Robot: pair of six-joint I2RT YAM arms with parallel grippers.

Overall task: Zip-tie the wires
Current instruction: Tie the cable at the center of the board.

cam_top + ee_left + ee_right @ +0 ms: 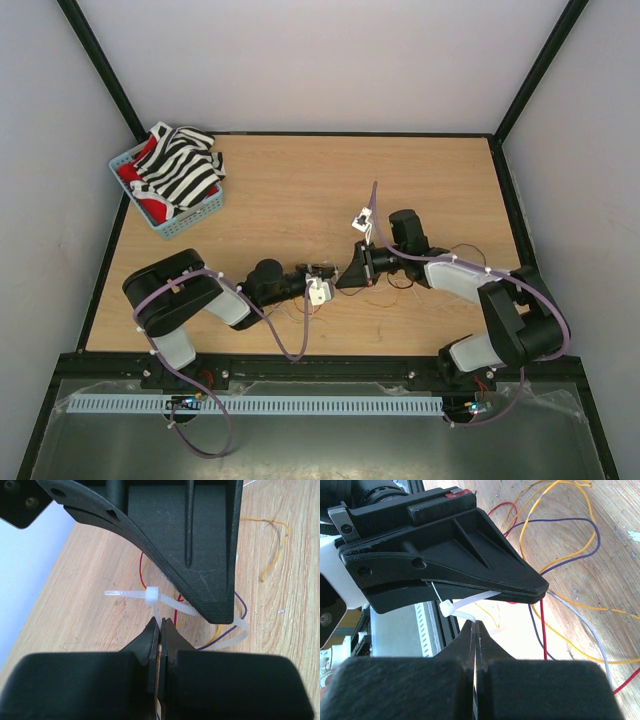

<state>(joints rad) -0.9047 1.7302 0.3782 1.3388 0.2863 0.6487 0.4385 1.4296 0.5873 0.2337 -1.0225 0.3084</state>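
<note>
Pale walls box in a wooden worktop (300, 180); take the zip tie (151, 595) near its middle as your reference for everything else. Your arms are the biggest things on it. The left arm (190, 295) reaches in from the left of the zip tie and the right arm (470, 280) from its right, both folded low and stretched nearly flat, so their tips meet nose to nose at it. A blue basket (190, 222) of striped cloth (185, 165) sits well away from the zip tie, toward the far left corner.

Your left fingers (150, 637) are clenched on the strap just below the zip tie's head. Your right fingers (468, 640) look pinched tight on the strap beside that head too.

The wires (543, 630) lie loose on the wood under and beyond the zip tie, in red, orange, dark purple and pale strands.

You look about midway. The tail is through the head and a slack loop hangs off it, but I cannot tell how many wires it encloses. Cinching it down is left.
</note>
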